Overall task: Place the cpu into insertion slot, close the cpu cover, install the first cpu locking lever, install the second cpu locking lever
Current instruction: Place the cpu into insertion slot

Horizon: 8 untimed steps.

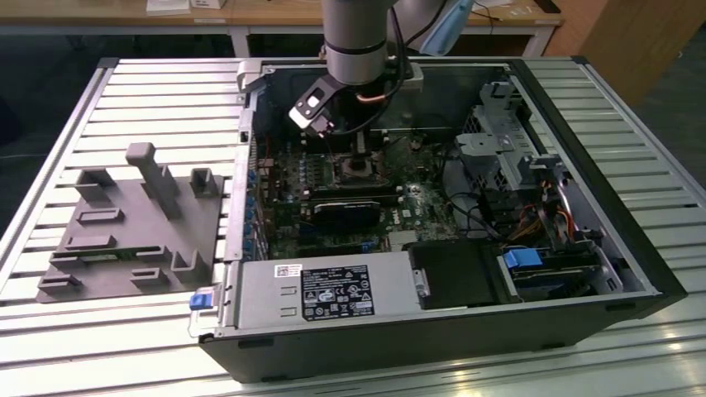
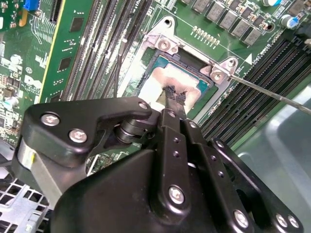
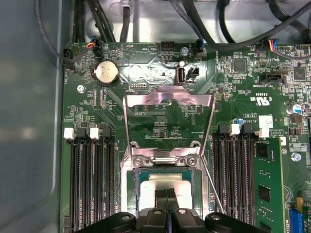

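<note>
The cpu (image 3: 154,183) lies flat in the insertion slot (image 2: 181,58), its pale metal top (image 2: 156,80) facing up. My gripper (image 3: 167,194) hangs right over the chip with its two black fingers pressed together and nothing between them; its tips (image 2: 173,98) are at the chip's top face. The cpu cover (image 3: 165,100) stands flipped back off the socket on its hinge. One thin locking lever (image 2: 268,91) sticks out free from a socket corner, and another thin rod (image 2: 119,73) runs along the opposite side. In the exterior view the arm (image 1: 355,50) reaches down into the open case over the socket (image 1: 355,168).
Long black memory slots (image 3: 90,184) flank the socket on both sides. A green card (image 3: 269,184) stands close by. Cables (image 3: 233,29) cross the case wall beyond the board. A grey fixture (image 1: 132,223) sits on the slatted table at the exterior view's left, and the power supply (image 1: 320,294) lines the case's near side.
</note>
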Each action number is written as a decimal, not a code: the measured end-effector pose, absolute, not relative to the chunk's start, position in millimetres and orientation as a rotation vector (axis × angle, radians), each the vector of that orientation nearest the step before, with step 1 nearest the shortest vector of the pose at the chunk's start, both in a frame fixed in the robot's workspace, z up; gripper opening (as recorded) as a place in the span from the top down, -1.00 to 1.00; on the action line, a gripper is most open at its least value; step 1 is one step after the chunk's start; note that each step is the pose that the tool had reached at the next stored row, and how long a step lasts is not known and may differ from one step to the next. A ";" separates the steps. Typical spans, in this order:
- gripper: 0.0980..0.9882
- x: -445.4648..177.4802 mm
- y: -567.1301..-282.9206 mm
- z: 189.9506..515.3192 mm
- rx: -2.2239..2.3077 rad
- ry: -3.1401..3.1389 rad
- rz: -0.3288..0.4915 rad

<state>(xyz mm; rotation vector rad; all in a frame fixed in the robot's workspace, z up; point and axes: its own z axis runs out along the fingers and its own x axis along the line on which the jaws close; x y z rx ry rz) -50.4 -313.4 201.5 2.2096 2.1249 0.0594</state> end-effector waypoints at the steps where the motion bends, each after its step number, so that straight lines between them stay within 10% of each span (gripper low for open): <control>1: 0.99 -50.4 -313.4 201.1 2.212 2.123 0.060; 8: 0.99 -50.5 -313.4 199.4 2.216 2.118 0.059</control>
